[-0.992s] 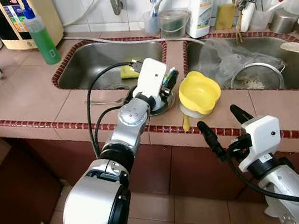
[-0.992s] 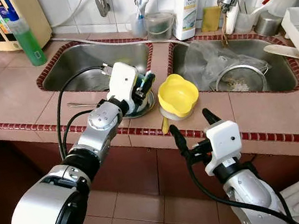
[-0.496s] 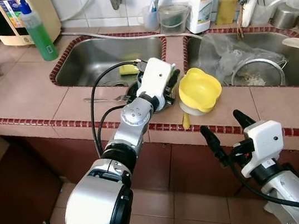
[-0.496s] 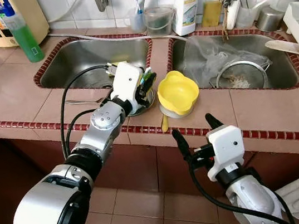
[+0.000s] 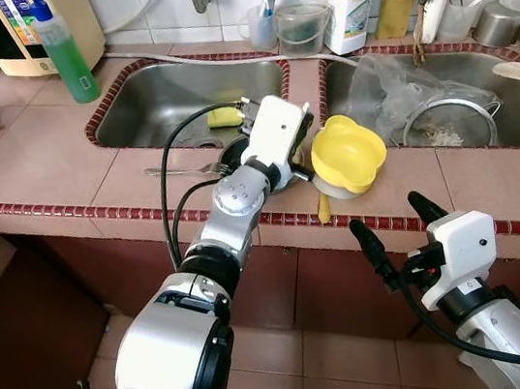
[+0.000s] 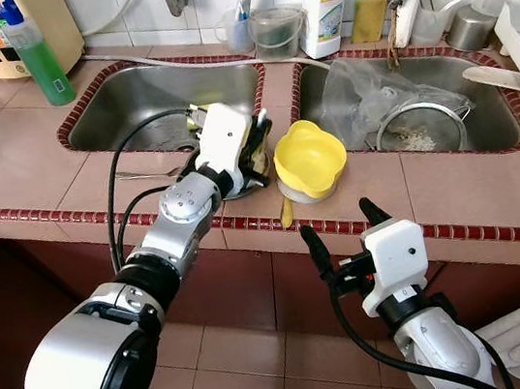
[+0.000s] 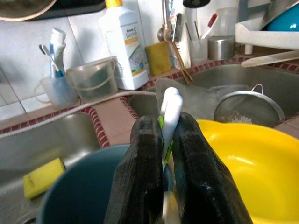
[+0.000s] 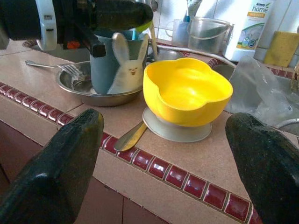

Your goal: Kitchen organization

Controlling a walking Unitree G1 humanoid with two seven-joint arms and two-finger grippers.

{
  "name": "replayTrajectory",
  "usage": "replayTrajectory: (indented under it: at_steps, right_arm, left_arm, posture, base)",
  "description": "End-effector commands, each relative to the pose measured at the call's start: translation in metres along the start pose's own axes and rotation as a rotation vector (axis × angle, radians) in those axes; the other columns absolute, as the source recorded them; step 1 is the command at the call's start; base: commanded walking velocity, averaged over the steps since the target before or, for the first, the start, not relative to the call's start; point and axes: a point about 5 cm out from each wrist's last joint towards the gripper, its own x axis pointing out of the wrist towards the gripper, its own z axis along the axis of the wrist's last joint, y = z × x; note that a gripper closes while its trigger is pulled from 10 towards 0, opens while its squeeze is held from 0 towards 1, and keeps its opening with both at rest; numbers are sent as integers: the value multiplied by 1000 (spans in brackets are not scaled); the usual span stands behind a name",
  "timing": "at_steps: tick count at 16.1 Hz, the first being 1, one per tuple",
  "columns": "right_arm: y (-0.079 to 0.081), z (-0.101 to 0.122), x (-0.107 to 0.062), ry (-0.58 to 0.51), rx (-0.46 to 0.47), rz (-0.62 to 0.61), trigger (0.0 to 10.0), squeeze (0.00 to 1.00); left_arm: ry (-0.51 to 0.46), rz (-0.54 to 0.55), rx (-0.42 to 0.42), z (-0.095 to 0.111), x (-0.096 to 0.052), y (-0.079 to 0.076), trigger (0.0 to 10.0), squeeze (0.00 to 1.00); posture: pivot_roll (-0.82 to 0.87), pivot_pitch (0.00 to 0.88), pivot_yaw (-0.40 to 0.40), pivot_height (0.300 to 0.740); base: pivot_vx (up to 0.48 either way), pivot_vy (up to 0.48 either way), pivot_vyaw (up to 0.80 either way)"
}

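Your left gripper [image 7: 164, 154] has its two fingers [image 7: 142, 172] pressed tight on a white-and-green toothbrush [image 7: 171, 108], pinching it just above the blue cup [image 8: 112, 63]. That cup stands in a metal dish [image 8: 81, 84] on the counter [image 5: 48, 153], beside the yellow bowl [image 5: 347, 154]. A spoon [image 8: 128, 136] lies against the bowl's base. Your right gripper [image 5: 394, 229] hovers at the counter's front edge, fingers spread wide and touching nothing.
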Motion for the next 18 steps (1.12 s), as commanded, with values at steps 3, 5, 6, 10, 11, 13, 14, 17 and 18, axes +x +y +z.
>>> replayTrajectory:
  at_steps: [3, 5, 6, 10, 11, 13, 14, 17, 18]
  right_arm:
    - [0, 4, -2, -9, -5, -3, 10000, 0]
    - [1, 4, -2, -9, -5, 0, 10000, 0]
    - [0, 4, -1, -11, -5, 1, 10000, 0]
    - [1, 4, 2, -16, -5, 8, 10000, 0]
    - [1, 4, 3, -17, -4, 8, 10000, 0]
    - [1, 4, 9, -27, -1, 13, 10000, 0]
    - [2, 4, 11, -31, 1, 15, 10000, 0]
    - [3, 4, 18, -44, 10, 23, 10000, 0]
    - [4, 4, 20, -47, 11, 28, 10000, 0]
  left_arm:
    - [24, -23, 22, -1, 2, -3, 10000, 0]
    - [23, -18, 20, -1, 1, -2, 10000, 0]
    - [14, -5, 11, 0, 1, 0, 0, 0]
    - [16, 2, 46, 3, 1, 8, 10000, 0]
    - [4, 4, 49, 6, 1, 12, 10000, 0]
    - [-24, 37, 77, 17, 0, 28, 10000, 0]
    - [-32, 56, 74, 20, -1, 36, 10000, 0]
    - [-72, 76, 72, 28, -5, 50, 10000, 0]
    - [-86, 69, 67, 30, -6, 52, 10000, 0]
  posture:
    - [-216, 127, 42, 740]
    - [-212, 125, 39, 740]
    - [-210, 125, 39, 740]
    - [-200, 111, 37, 740]
    - [-196, 111, 37, 740]
    - [-176, 100, 38, 740]
    - [-174, 99, 38, 740]
    - [-143, 82, 34, 740]
    - [-137, 75, 33, 740]
  base:
    - [0, 0, 0]
    - [0, 0, 0]
    - [0, 0, 0]
    - [0, 0, 0]
    - [0, 0, 0]
    - [0, 0, 0]
    - [0, 0, 0]
    - [0, 0, 0]
    - [0, 0, 0]
